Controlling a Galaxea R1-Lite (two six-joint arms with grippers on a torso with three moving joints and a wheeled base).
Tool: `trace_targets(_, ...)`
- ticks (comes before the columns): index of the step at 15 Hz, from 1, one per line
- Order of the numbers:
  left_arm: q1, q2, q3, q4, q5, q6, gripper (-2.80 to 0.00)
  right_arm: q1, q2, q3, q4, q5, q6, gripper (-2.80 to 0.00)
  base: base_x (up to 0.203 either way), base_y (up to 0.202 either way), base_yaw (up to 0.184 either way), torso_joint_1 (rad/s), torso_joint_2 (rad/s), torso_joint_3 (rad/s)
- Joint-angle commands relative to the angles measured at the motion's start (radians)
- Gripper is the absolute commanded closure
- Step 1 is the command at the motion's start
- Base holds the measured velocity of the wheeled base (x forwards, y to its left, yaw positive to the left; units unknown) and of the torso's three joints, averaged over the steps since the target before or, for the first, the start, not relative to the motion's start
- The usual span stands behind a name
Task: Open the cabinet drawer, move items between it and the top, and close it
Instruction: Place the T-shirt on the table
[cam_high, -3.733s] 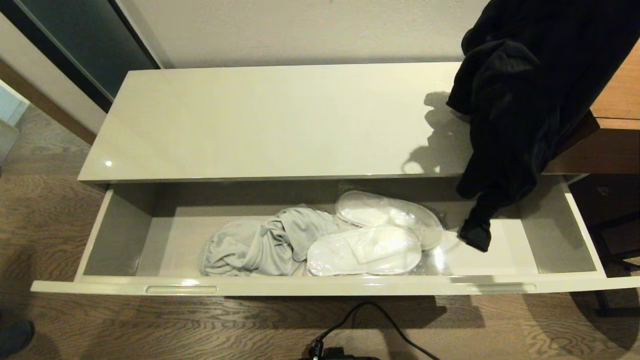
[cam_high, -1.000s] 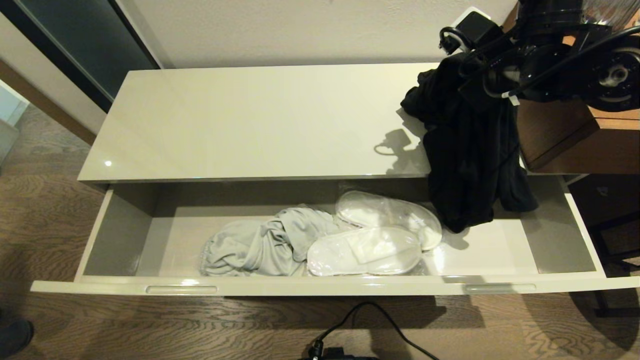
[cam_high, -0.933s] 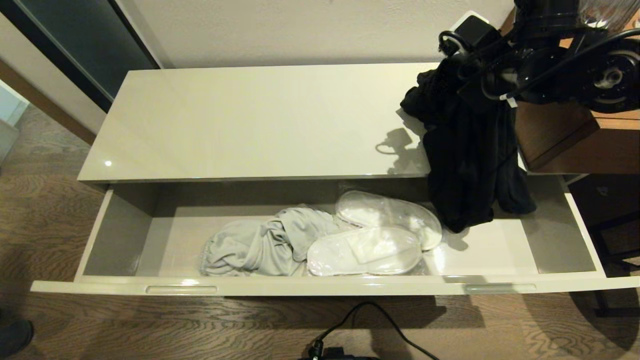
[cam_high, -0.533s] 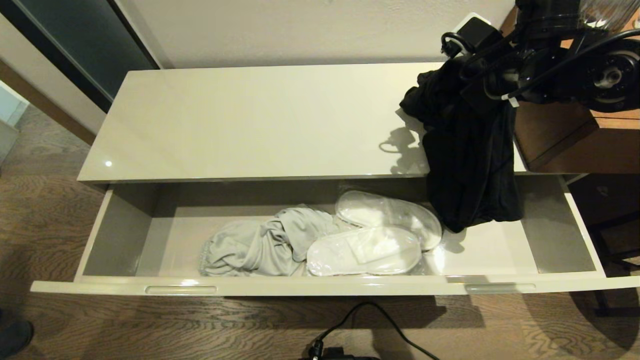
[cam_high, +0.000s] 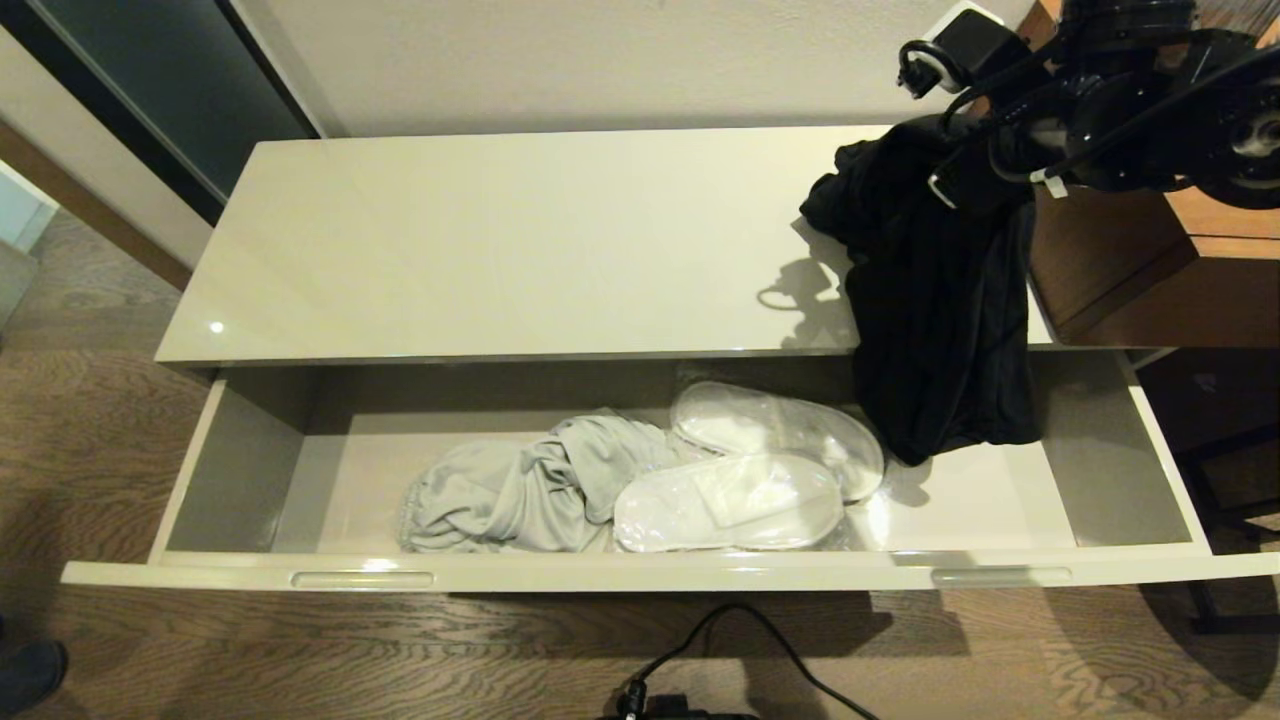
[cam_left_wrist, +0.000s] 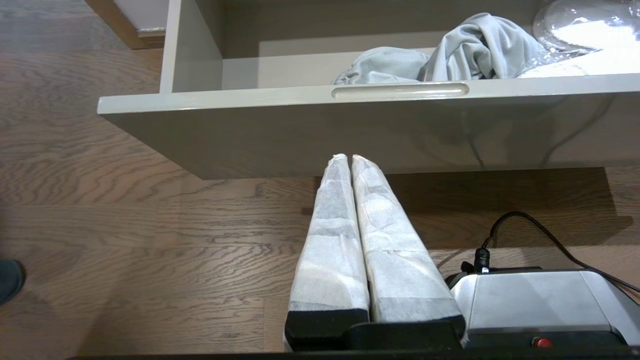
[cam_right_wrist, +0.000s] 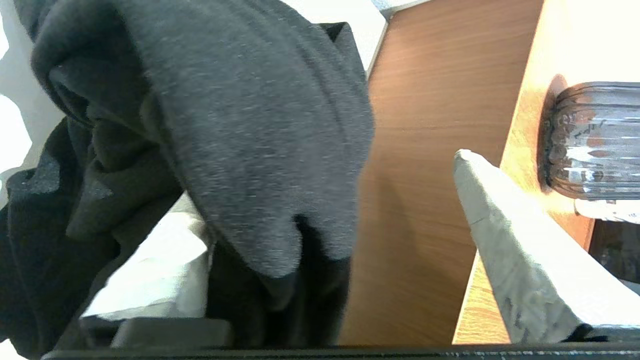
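The cabinet drawer (cam_high: 640, 575) stands pulled fully out below the top (cam_high: 520, 240) of the low cream cabinet. Inside the drawer, a light grey garment (cam_high: 520, 485) lies crumpled left of centre, touching two white slippers in clear plastic sleeves (cam_high: 745, 475) that rest just beside it, one partly overlapping the other. A black garment (cam_high: 935, 320) is draped over the right end of the top; its upper part lies bunched on the surface and its lower part hangs over the front edge down into the right portion of the drawer, near the rear slipper. The right gripper (cam_right_wrist: 345, 190) is positioned above the bunched upper part of the black garment, next to the taller brown wood-grain unit (cam_high: 1150, 270). Its jaws stand spread wide: one finger is bare and clear of the cloth, while a fold of the black garment lies draped over the other finger. A ribbed glass vessel (cam_right_wrist: 595, 142) stands on the wood-grain unit beside the bare finger. The left gripper (cam_left_wrist: 348, 159) is parked low in front of the drawer, above the wooden floor (cam_left_wrist: 150, 240), with its jaws pressed together and holding nothing.
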Motion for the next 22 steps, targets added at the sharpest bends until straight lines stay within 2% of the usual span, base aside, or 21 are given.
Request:
trace_targets(1, 0.000, 0.002, 0.000, 0.000, -0.001, 0.000, 0.00, 0.020, -0.062, -0.001, 0.000, -0.005, -0.005, -2.80, 0.000, 0.000, 0.000, 0.000, 0.00, 0.000)
trace_targets(4, 0.000, 0.002, 0.000, 0.000, 0.001, 0.000, 0.00, 0.073, -0.149, 0.016, 0.038, -0.014, -0.007, -2.80, 0.000, 0.000, 0.000, 0.000, 0.00, 0.000)
trace_targets(6, 0.000, 0.002, 0.000, 0.000, 0.001, 0.000, 0.00, 0.117, -0.179, 0.006, 0.061, -0.066, -0.016, -2.80, 0.000, 0.000, 0.000, 0.000, 0.00, 0.000)
trace_targets(8, 0.000, 0.002, 0.000, 0.000, 0.001, 0.000, 0.00, 0.141, -0.214, 0.022, 0.096, -0.076, -0.016, -2.80, 0.000, 0.000, 0.000, 0.000, 0.00, 0.000)
trace_targets(13, 0.000, 0.002, 0.000, 0.000, 0.001, 0.000, 0.00, 0.164, -0.224, 0.016, 0.121, -0.115, -0.017, -2.80, 0.000, 0.000, 0.000, 0.000, 0.00, 0.000)
trace_targets(15, 0.000, 0.002, 0.000, 0.000, 0.001, 0.000, 0.00, 0.187, -0.272, 0.033, 0.170, -0.133, -0.011, -2.80, 0.000, 0.000, 0.000, 0.000, 0.00, 0.000)
trace_targets(18, 0.000, 0.002, 0.000, 0.000, 0.001, 0.000, 0.00, 0.206, -0.342, 0.107, 0.345, -0.145, 0.072, -2.80, 0.000, 0.000, 0.000, 0.000, 0.00, 0.000)
trace_targets(22, 0.000, 0.002, 0.000, 0.000, 0.001, 0.000, 0.00, 0.217, -0.349, 0.129, 0.605, -0.124, 0.297, -2.80, 0.000, 0.000, 0.000, 0.000, 0.00, 0.000)
